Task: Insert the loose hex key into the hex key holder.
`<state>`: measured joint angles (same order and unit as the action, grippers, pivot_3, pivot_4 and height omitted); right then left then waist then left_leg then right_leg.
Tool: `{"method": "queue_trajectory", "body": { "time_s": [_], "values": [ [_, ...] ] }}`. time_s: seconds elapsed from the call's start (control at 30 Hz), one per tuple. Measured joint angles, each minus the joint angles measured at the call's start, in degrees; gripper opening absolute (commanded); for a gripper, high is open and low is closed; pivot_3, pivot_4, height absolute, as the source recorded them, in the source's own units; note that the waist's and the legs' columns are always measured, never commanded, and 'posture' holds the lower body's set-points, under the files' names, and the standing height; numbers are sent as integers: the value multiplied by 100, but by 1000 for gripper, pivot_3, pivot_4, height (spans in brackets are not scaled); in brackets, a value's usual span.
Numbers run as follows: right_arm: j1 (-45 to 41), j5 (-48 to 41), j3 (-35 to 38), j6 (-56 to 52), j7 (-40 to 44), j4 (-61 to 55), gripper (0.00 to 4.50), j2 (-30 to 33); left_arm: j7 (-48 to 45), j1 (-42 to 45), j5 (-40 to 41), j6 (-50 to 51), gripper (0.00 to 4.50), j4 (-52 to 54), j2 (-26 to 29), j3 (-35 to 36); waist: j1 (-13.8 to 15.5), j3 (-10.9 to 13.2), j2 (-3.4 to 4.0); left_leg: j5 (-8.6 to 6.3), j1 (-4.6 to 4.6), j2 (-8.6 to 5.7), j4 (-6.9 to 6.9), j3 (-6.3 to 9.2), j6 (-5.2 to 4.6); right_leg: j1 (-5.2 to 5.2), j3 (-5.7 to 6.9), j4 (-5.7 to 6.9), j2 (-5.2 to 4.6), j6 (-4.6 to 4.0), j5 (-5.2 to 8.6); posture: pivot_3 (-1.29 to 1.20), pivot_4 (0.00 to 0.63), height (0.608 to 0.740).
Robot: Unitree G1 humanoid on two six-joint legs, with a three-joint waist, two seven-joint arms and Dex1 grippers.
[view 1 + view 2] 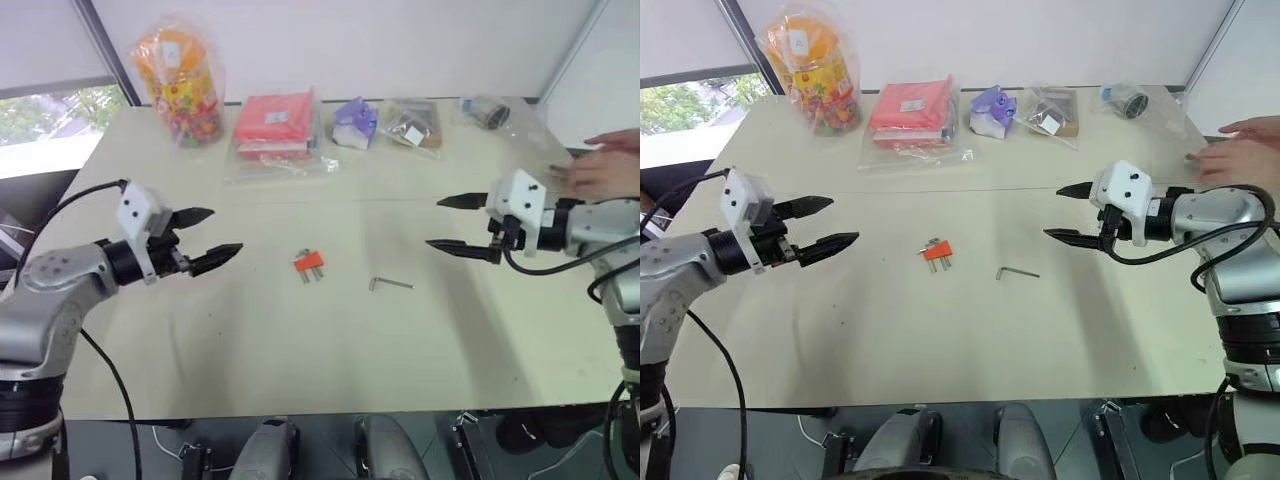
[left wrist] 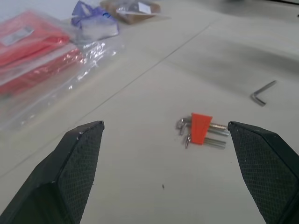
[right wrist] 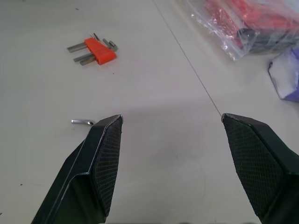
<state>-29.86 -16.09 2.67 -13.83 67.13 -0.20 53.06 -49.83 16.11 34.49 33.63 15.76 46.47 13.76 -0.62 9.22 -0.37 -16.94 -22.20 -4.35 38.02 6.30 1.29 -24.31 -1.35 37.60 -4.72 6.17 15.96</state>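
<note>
Two grippers hang above the pale table (image 1: 300, 370) with nothing in either, so the task stands at its very start: neither piece has been touched. Farthest left, the left gripper (image 1: 208, 237), two black fingers on a white wrist block, is spread wide and points inward across the table toward the middle. Next along lies the hex key holder (image 1: 310, 262), a small red-orange plastic block with a few short dark metal keys poking out of it, flat on the table and well apart from that gripper; its wrist camera frames the block between its two fingers (image 2: 74, 172). Just to the right of the holder, near it but not touching, rests the loose hex key (image 1: 390, 284), a thin grey L-shaped metal rod lying flat with its short leg at the holder's side. Farther right, the right gripper (image 1: 448, 224) is only part open and empty, aimed inward and slightly down, with the rod's bent end peeking past one finger (image 3: 105, 158) in its wrist view. At the far right edge a person's hand (image 1: 612, 168) rests on the table. The next move probably calls for the right gripper to descend on the rod; being so thin and flat, it will need a low, precise pinch, while the left steadies the block.
</note>
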Motion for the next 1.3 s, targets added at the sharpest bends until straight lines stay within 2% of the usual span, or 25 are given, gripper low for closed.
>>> {"method": "queue_trajectory", "body": {
  "time_s": [0.97,1.13,1.3],
  "values": [
    [-226,129,-317,69,-96,-9,3519,-286,334,370,116,360,4439,34,-175,-11,-1,1,0,14,-3,0,0,-1,25,-4,-1,0,0,0,0,0,150,740],
    [-349,329,-497,302,-455,83,3519,-891,500,270,109,359,4439,135,-212,-1,-21,1,0,15,-4,2,0,-1,26,-8,-2,2,2,0,0,0,150,740],
    [-433,976,-966,717,-1178,412,3519,-1667,694,170,91,351,4439,225,-289,2,-13,1,-1,17,-8,0,1,-2,30,-12,-2,3,1,0,-1,0,150,740]
  ]
}}
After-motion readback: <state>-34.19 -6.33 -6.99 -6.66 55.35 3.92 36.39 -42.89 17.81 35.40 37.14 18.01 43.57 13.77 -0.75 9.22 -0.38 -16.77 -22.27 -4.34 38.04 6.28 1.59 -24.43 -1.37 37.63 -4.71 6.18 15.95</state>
